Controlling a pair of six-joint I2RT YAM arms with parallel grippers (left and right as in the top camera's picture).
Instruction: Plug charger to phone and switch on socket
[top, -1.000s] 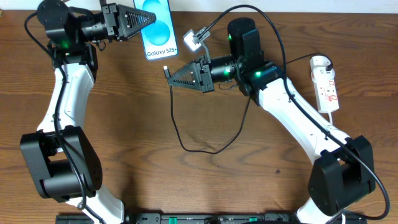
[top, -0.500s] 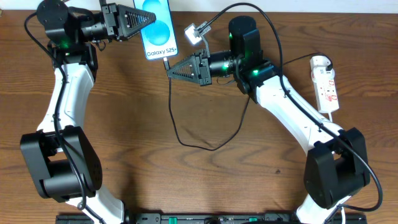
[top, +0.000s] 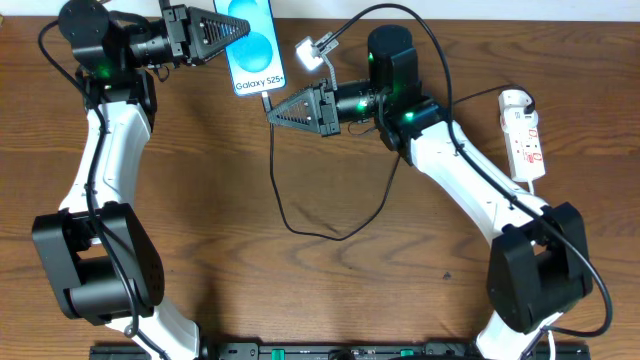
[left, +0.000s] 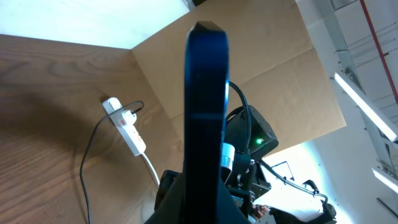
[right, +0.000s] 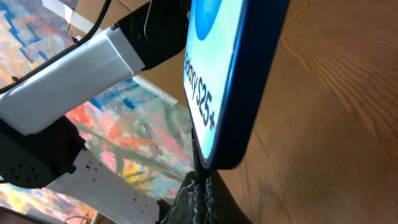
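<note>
The phone (top: 252, 45), blue screen with "Galaxy S25+", is held at the table's far edge by my left gripper (top: 228, 32), which is shut on it. In the left wrist view the phone (left: 205, 112) shows edge-on between the fingers. My right gripper (top: 272, 113) is shut on the charger plug tip, which meets the phone's bottom edge (right: 217, 155). The black charger cable (top: 300, 225) loops down over the table. The white socket strip (top: 525, 140) lies at the right and also shows in the left wrist view (left: 127, 127).
A small white camera is mounted on my right arm beside the phone. The socket's white cord (top: 545, 195) runs toward the right arm's base. Brown cardboard (left: 261, 68) stands at the table's right side.
My right gripper has moved forward with the plug tip, from below the phone to its bottom edge. The left arm and phone have not moved.
</note>
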